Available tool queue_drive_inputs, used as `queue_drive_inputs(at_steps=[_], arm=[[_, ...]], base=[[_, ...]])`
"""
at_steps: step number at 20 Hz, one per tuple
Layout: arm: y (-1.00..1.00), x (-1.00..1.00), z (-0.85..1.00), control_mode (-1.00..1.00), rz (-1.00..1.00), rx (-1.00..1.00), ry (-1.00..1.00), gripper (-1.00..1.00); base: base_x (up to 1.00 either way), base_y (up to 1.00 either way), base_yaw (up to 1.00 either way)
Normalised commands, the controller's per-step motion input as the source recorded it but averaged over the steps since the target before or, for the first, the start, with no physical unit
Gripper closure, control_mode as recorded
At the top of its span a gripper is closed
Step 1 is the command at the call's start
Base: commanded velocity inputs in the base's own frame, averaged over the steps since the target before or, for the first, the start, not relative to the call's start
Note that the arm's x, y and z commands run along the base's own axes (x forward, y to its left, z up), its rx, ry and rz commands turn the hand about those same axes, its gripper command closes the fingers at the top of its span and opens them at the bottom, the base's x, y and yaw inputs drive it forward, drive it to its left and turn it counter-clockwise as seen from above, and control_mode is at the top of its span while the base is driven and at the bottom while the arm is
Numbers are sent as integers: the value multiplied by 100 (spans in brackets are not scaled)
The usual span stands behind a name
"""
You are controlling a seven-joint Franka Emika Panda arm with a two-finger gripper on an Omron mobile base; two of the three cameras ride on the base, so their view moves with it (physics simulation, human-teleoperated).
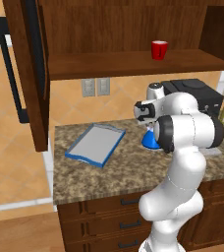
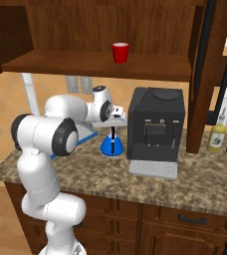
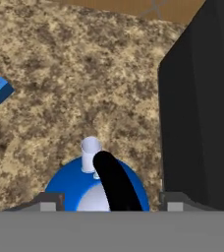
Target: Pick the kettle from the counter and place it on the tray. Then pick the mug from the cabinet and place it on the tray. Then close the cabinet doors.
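Kettle (image 3: 84, 189) between the fingers (image 3: 47, 201)

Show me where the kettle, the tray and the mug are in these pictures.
kettle (image 2: 112, 146), right base view, on its blue cone body.
tray (image 1: 95, 144), left base view, on its bare grey floor.
mug (image 1: 158, 49), left base view, on its red side.

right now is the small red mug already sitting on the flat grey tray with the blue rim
No, the small red mug stands on the wooden shelf inside the dark cabinet, while the grey blue-rimmed tray lies bare on the granite counter below.
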Motion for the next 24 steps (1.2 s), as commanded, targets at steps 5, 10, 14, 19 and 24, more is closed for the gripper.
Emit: queue_drive_inputs(at_steps=[5, 10, 14, 19, 24], arm=[[0, 0, -6, -100, 0, 0, 0, 100], [0, -26, -22, -100, 2, 0, -3, 100], [10, -59, -7, -100, 5, 0, -19, 100], [44, -72, 1, -100, 8, 0, -38, 100], [38, -47, 37, -100, 3, 0, -23, 100]], base=[[0, 0, 0], [0, 0, 0], [0, 0, 0], [0, 0, 0], [0, 0, 0]])
